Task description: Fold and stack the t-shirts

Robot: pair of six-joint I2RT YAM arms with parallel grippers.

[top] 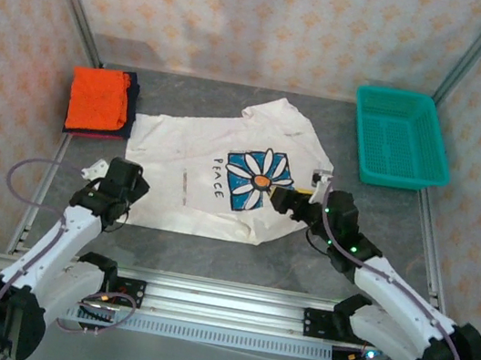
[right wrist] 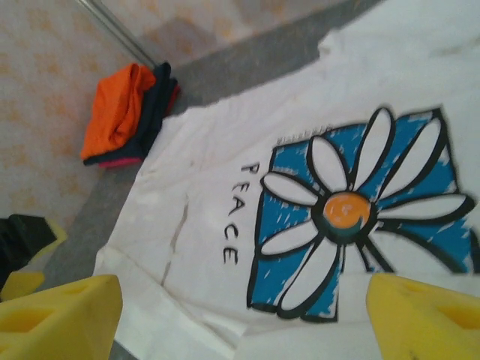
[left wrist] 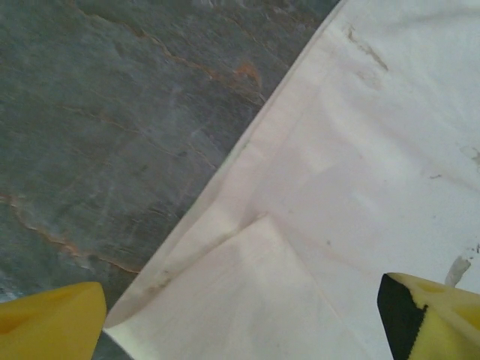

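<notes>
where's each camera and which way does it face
Top external: above and behind, looking down on table, white shirt, left arm, right arm.
Left wrist: on left arm, facing down at shirt edge and table; left tool's fingers show.
Right wrist: on right arm, facing across the daisy print toward the folded stack; right tool's fingers show.
Shared: top and right wrist both show daisy and stack.
</notes>
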